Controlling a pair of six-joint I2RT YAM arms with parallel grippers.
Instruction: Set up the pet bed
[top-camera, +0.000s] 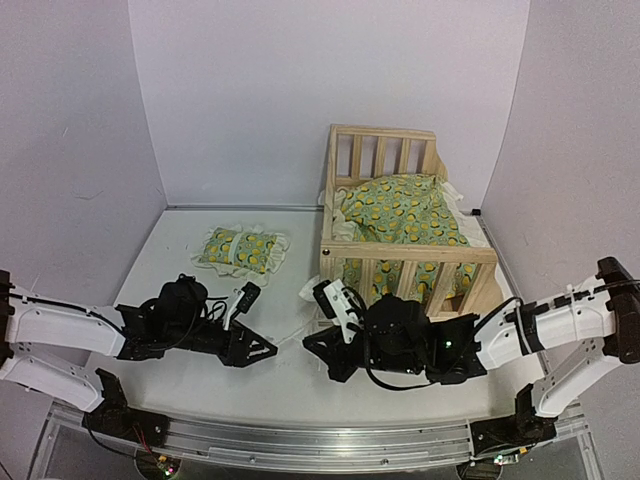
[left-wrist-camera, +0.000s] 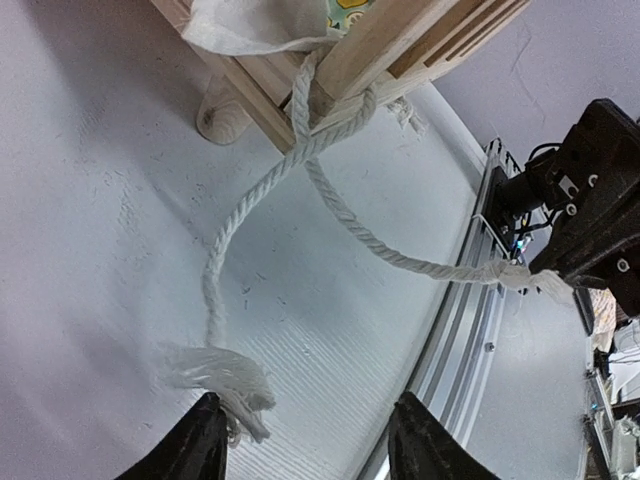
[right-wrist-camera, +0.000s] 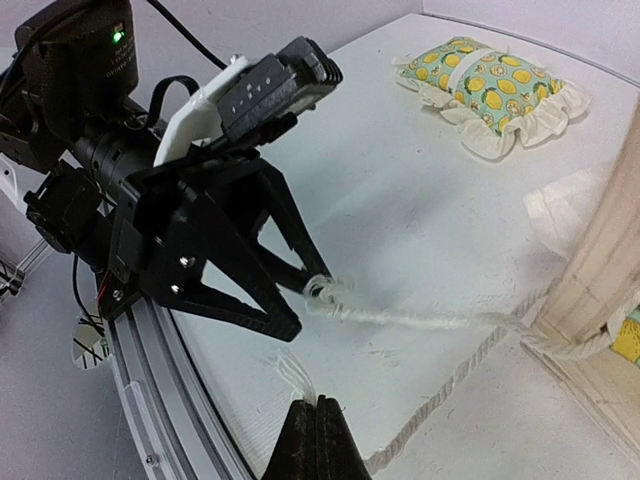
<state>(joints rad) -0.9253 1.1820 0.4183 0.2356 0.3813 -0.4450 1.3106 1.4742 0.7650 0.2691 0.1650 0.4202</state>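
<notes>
Item 1. Right gripper (right-wrist-camera: 318, 405): nearest to its own wrist camera. Black fingers pressed together, pinching one end of the rope (left-wrist-camera: 212, 295), with loose strands sticking out just past the tips. It sits low over the near part of the table (top-camera: 280, 290).

Item 2. Left gripper (left-wrist-camera: 308, 405): fingers spread, holding nothing. The rope's other end, a frayed tuft (left-wrist-camera: 235, 385), is in the air at one fingertip. The two grippers face each other at close range, near the table's front edge.

Item 3. Rope: white twisted cord, looped round the foot of the near-left corner post (left-wrist-camera: 360, 60) of the pet bed. One length runs through the air above the table to the left gripper. The other runs to the right gripper.

Item 4. Pet bed (top-camera: 410, 252): pale wooden frame with slatted sides, standing at the far right of the table, close to the back wall. A green-and-yellow patterned cushion (top-camera: 400, 210) with a cream ruffle lies rumpled inside it.

Item 5. Pillow (top-camera: 242, 250): small, same pattern and ruffle, flat on the table to the left of the bed, apart from it.

Item 6. Rail (top-camera: 300, 445): metal, along the table's near edge, carrying both arm bases.
</notes>
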